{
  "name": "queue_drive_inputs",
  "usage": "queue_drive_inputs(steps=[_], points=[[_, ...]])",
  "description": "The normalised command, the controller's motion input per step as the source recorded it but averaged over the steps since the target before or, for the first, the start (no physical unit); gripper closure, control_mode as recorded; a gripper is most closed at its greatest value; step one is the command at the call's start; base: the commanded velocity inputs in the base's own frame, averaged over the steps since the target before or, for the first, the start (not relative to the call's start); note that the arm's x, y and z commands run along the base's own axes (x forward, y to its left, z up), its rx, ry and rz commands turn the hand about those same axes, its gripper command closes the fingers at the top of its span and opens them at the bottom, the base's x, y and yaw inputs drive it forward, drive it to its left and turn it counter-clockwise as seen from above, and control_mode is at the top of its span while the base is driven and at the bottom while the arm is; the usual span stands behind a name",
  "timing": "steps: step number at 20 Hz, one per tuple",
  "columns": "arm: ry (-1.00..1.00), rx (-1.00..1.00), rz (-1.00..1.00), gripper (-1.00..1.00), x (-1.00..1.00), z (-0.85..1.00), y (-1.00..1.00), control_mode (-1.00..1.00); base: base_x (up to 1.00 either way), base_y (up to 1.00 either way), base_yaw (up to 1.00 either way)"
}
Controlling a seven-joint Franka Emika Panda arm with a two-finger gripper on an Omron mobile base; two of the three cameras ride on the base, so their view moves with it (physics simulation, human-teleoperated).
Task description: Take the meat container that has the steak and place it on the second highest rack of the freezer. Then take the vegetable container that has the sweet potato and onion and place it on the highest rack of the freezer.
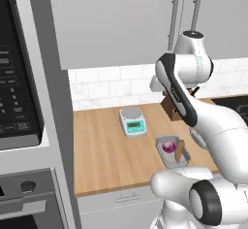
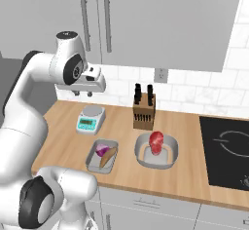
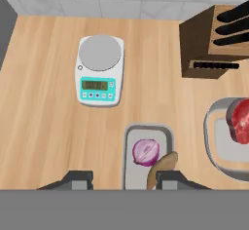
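The round grey meat container (image 2: pixel 146 158) holds the red steak (image 2: pixel 156 142) on the wooden counter, right of the middle. To its left, the rectangular vegetable container (image 2: pixel 93 160) holds the purple onion (image 2: pixel 101 149) and the tan sweet potato (image 2: pixel 109 158). My gripper (image 2: pixel 82 93) hangs open and empty high above the counter, over the scale and the vegetable container. In the hand view the gripper (image 3: pixel 125 180) has the onion (image 3: pixel 146 152) and sweet potato (image 3: pixel 162 168) just ahead, and the steak (image 3: pixel 239 119) at the right edge. The freezer is out of view.
A white kitchen scale (image 2: pixel 91 118) stands behind the vegetable container. A wooden knife block (image 2: pixel 144 109) stands against the tiled wall behind the meat container. A black cooktop (image 2: pixel 228 151) lies at the right. The microwave (image 1: pixel 14 77) and oven column stands left of the counter.
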Motion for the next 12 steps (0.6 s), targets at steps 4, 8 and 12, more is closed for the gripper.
queue_drive_inputs(steps=[4,8,12], points=[[0.00,0.00,-0.04,-1.00,-0.26,-0.09,-0.15,-1.00,0.00,0.00,0.00],[0.03,0.05,-0.17,-1.00,-0.13,-0.26,-0.65,-1.00,0.00,0.00,0.00],[0.12,0.11,-0.24,-1.00,0.00,-0.31,-0.90,-1.00,0.00,0.00,0.00]])
